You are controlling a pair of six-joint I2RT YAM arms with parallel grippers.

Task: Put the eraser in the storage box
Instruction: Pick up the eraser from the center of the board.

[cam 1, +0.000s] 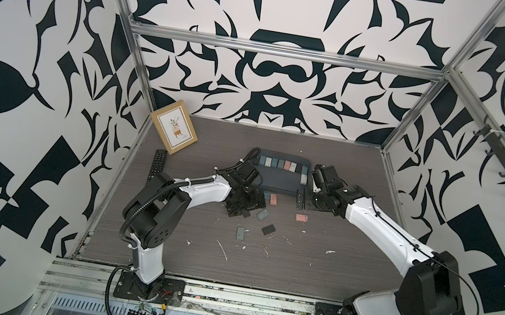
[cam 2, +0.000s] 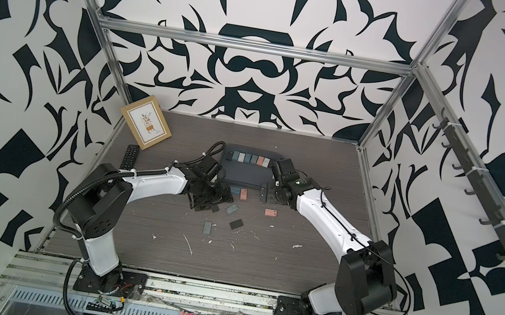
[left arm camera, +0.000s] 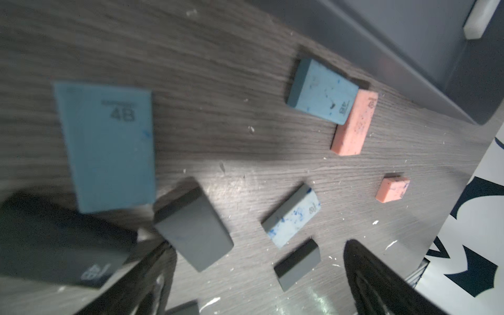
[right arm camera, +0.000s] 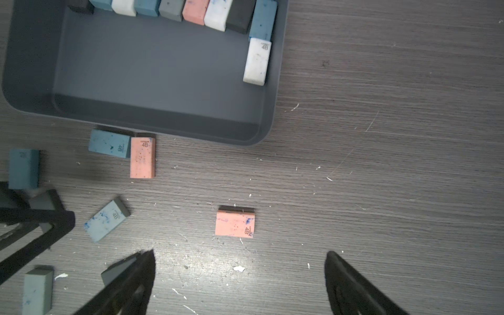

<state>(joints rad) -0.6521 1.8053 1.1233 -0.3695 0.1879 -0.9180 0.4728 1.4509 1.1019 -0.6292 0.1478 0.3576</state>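
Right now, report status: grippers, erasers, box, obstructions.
Open and empty: left gripper, right gripper. In storage box, a row of erasers; pink eraser loose on table in front of right gripper. Nothing between it and box.

Even light, blurred left-wrist foreground

There the box [cam 1: 278,183] sat, mid-table [cam 1: 311,272] in a top view, with a row of erasers [cam 1: 277,163] lined along its upper wall and a single eraser [cam 1: 304,178] tucked against its right wall. Just below the box, a pair of erasers [cam 1: 273,199] lay touching. Down and to the right lay a lone eraser [cam 1: 301,217], well apart. Lower left of that, three erasers [cam 1: 268,229] lay scattered. Up in the table's upper-left corner sat the frame [cam 1: 174,127], the remote [cam 1: 157,164] just below it.
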